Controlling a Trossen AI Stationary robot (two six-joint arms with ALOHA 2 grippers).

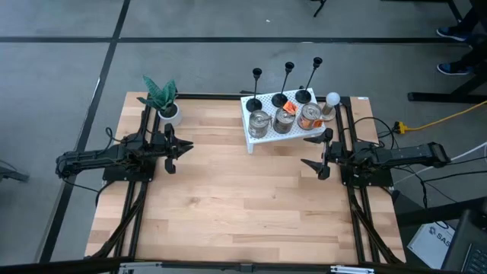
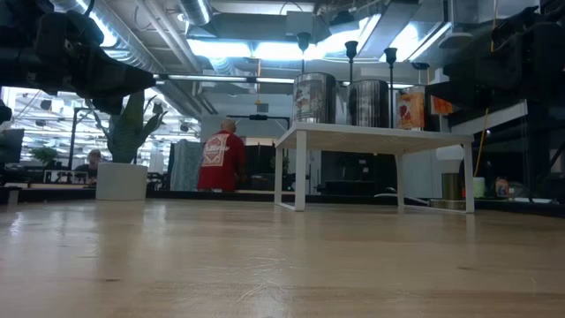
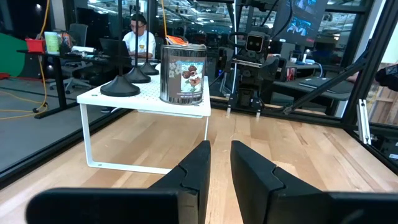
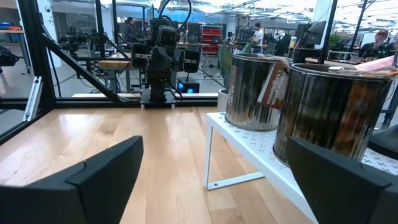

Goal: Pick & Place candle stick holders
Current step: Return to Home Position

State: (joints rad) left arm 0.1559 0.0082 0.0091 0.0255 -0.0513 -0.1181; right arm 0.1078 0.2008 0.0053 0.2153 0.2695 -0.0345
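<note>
Three slim black candle stick holders stand by their round bases on a white perforated shelf (image 1: pixel 248 114) at the table's far right: left (image 1: pixel 253 103), middle (image 1: pixel 279 100), right (image 1: pixel 303 96). Their cup tops show in the low view (image 2: pixel 351 46) and their bases in the left wrist view (image 3: pixel 120 87). My left gripper (image 1: pixel 181 147) hovers at the table's left, empty, with only a narrow gap between its fingers (image 3: pixel 221 149). My right gripper (image 1: pixel 316 154) hovers just near of the shelf's right end, wide open and empty (image 4: pixel 214 152).
Three tin cans (image 1: pixel 284 119) stand along the shelf's near edge, in front of the holders. A white bulb (image 1: pixel 332 98) sits at the shelf's right end. A potted plant (image 1: pixel 162 100) stands at the far left. The wooden table (image 1: pixel 243 205) is bare in the middle and near.
</note>
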